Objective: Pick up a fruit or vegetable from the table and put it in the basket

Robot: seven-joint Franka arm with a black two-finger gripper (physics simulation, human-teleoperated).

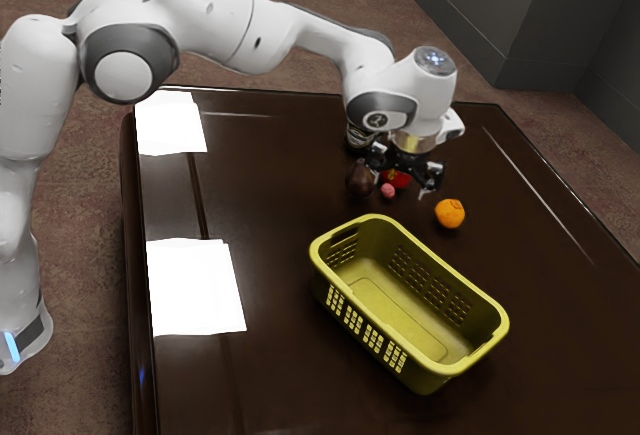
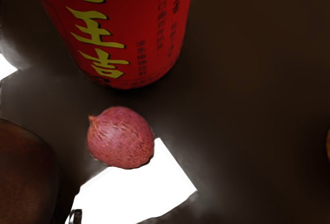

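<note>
My gripper (image 1: pixel 402 180) hangs low over the table's far part, its two fingers spread wide with no object clasped. Close below it lies a small pink, round fruit (image 1: pixel 388 191); the wrist view has this fruit (image 2: pixel 121 137) near the red can's base. A dark brown, rounded fruit or vegetable (image 1: pixel 360 179) rests beside it, and part of that brown item (image 2: pixel 26 172) also appears in the wrist view. An orange (image 1: pixel 450 214) sits apart, between the gripper and the yellow-green basket (image 1: pixel 465 363). No item is visible inside the basket.
A red can (image 1: pixel 401 181) with yellow lettering stands right by the gripper; the wrist view has the can (image 2: pixel 129 33) upright beyond the pink fruit. Another object (image 1: pixel 358 138) is partly hidden behind the arm. Bright white patches lie along the table (image 1: pixel 270 255) on the exterior view's left.
</note>
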